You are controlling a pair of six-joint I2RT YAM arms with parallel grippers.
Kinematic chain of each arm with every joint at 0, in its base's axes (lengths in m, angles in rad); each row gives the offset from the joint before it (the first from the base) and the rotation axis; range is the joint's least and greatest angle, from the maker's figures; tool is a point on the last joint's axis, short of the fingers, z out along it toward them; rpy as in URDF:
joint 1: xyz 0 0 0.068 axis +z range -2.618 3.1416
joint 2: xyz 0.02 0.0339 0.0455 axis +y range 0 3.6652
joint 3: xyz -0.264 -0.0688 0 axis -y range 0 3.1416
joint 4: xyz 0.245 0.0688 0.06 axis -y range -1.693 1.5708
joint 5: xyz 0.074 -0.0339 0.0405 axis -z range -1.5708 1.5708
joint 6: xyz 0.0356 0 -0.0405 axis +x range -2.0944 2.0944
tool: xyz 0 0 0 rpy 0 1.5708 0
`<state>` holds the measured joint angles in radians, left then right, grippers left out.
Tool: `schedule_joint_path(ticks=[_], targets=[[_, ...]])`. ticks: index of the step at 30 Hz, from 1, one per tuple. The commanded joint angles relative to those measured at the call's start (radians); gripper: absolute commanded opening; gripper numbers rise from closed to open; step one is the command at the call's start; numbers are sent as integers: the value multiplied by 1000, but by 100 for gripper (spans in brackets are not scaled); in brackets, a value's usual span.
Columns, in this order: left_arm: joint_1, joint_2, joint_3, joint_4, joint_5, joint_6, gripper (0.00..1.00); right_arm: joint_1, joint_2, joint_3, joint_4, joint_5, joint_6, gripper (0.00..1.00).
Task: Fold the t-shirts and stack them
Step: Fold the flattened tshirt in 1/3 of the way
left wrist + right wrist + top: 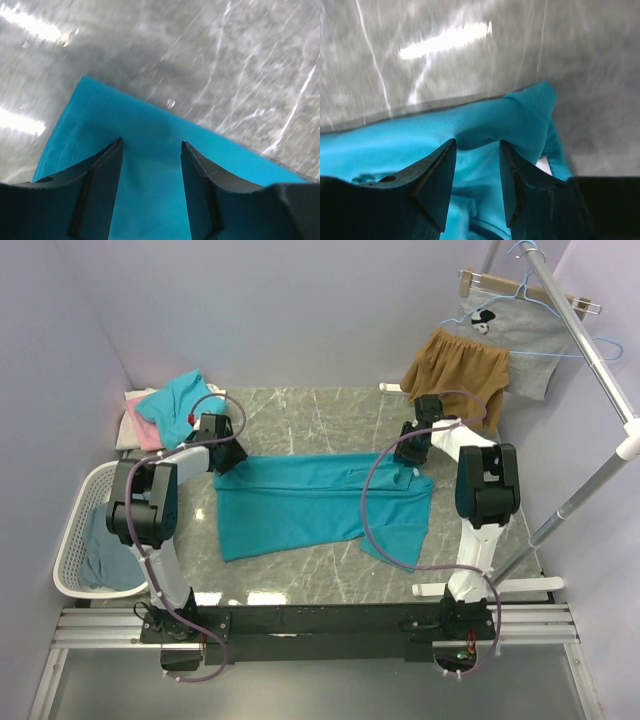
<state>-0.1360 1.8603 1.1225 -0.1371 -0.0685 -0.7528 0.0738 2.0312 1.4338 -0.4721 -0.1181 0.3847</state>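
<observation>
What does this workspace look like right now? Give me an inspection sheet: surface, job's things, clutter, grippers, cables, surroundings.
Surface: glossy grey marbled table.
Job's things: teal tee spread mid-table, right end bunched; pile of teal and pink tees at the far left; blue garment in the basket.
Clutter: nothing seen on the table besides the tees.
Grippers: left gripper open over the tee's corner; right gripper open over its bunched edge.
Cables: purple cables loop off both arms; the right one hangs over the tee.
Surroundings: lilac walls; rack at right with brown shorts and a grey garment.
</observation>
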Motion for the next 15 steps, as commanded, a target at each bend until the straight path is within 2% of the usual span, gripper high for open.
schedule_joint_path(ticks=[1, 7, 12, 14, 15], targets=[[-5, 77, 72, 18, -1, 0, 55, -2, 78, 123, -66, 64, 13, 47], [-5, 168, 187, 28, -19, 36, 56, -8, 205, 344, -126, 46, 3, 48], [-5, 203, 247, 82, 30, 59, 58, -12, 248, 465, -79, 11, -20, 54], [-7, 174, 232, 115, 55, 70, 60, -12, 174, 433, 13, -2, -26, 60], [-10, 157, 220, 129, 58, 76, 61, -12, 138, 365, 53, -8, -26, 62]])
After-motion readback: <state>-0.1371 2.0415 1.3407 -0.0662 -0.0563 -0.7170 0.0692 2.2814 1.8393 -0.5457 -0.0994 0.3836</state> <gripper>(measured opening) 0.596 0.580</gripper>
